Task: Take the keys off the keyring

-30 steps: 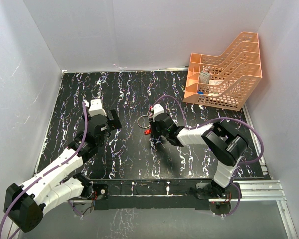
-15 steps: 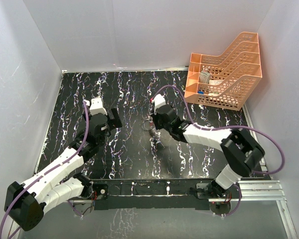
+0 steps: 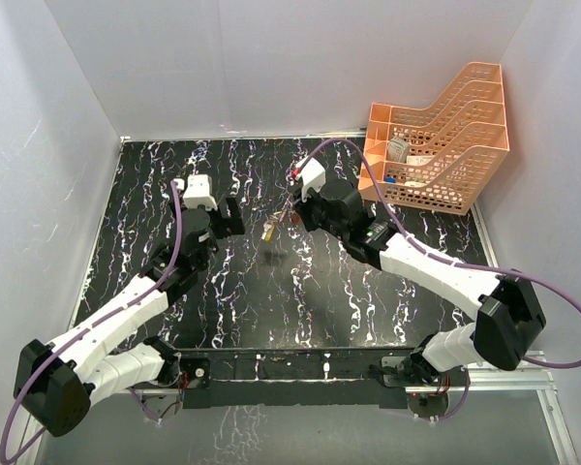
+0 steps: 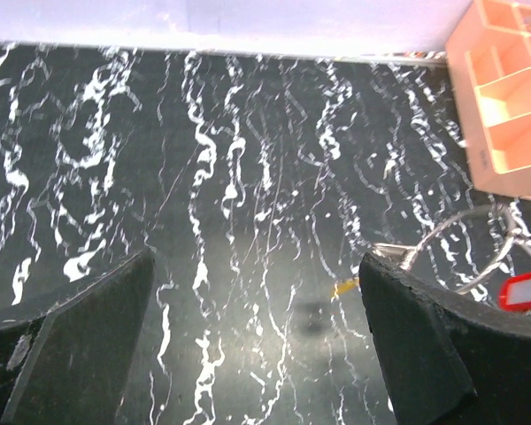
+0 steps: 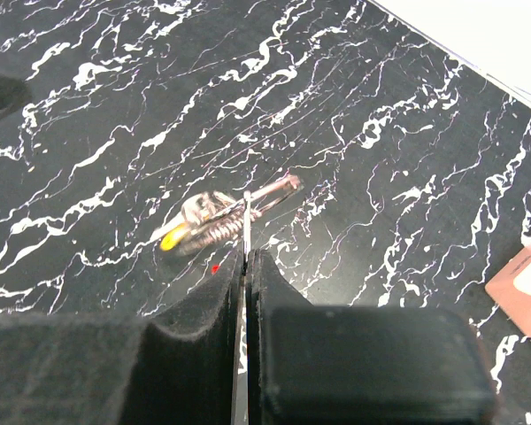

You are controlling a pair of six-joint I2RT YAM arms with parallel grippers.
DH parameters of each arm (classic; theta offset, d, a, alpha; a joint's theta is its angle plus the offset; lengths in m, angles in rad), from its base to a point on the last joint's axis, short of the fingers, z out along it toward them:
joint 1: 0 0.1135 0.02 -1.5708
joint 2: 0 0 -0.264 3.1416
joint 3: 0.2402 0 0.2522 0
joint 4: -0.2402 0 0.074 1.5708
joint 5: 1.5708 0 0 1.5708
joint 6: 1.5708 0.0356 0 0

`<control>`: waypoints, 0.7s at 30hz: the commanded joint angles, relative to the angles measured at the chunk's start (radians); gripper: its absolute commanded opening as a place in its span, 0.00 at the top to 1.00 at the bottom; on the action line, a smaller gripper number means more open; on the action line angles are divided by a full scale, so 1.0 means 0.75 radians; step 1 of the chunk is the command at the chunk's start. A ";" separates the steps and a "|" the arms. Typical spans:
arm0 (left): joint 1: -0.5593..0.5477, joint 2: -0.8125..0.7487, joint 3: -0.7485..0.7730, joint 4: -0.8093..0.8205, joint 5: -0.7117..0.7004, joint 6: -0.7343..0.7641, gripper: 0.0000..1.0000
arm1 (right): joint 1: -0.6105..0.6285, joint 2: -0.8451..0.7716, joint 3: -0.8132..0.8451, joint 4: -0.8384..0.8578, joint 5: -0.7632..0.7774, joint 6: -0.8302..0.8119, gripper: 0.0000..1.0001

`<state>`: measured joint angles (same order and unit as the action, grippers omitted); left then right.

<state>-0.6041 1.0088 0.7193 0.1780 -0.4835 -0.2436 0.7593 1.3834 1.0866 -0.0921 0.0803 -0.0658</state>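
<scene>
My right gripper (image 3: pixel 295 209) is shut on the thin silver keyring (image 3: pixel 284 215) and holds it above the black marbled table (image 3: pixel 232 291). In the right wrist view the keyring (image 5: pixel 246 212) stands edge-on between the closed fingers (image 5: pixel 214 297). A cream-yellow key head (image 5: pixel 172 237) and small metal bits (image 5: pixel 214 220) hang to its left. The yellow key (image 3: pixel 269 232) dangles below the ring. My left gripper (image 3: pixel 229 218) is open and empty, just left of the keys. The left wrist view shows the ring wire (image 4: pixel 460 232), a red key head (image 4: pixel 524 289) and a yellow tip (image 4: pixel 343 287).
An orange mesh tray (image 3: pixel 436 136) with small items stands at the back right; it also shows in the left wrist view (image 4: pixel 504 97). White walls (image 3: pixel 271 68) close the table on three sides.
My right gripper has lifted the keyring off the table and carried it up and toward the back. My left gripper has risen a little beside the hanging keys.
</scene>
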 commanded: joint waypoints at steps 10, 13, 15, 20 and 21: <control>0.004 0.003 0.074 0.187 0.350 0.223 0.01 | 0.029 -0.216 0.231 -0.415 -0.163 -0.084 1.00; 0.005 -0.017 0.078 0.206 0.481 0.235 0.03 | 0.032 -0.228 0.232 -0.432 -0.215 -0.084 1.00; 0.006 -0.033 0.071 0.228 0.551 0.250 0.13 | 0.033 -0.230 0.236 -0.447 -0.244 -0.086 1.00; 0.004 -0.096 0.022 0.317 0.773 0.356 0.47 | 0.032 -0.236 0.239 -0.464 -0.266 -0.089 1.00; 0.005 -0.104 0.015 0.329 0.833 0.389 0.47 | 0.033 -0.238 0.233 -0.460 -0.269 -0.090 1.00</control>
<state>-0.6041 0.9882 0.7502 0.3386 -0.0544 -0.0406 0.7792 1.2358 1.2148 -0.4671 -0.0910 -0.1249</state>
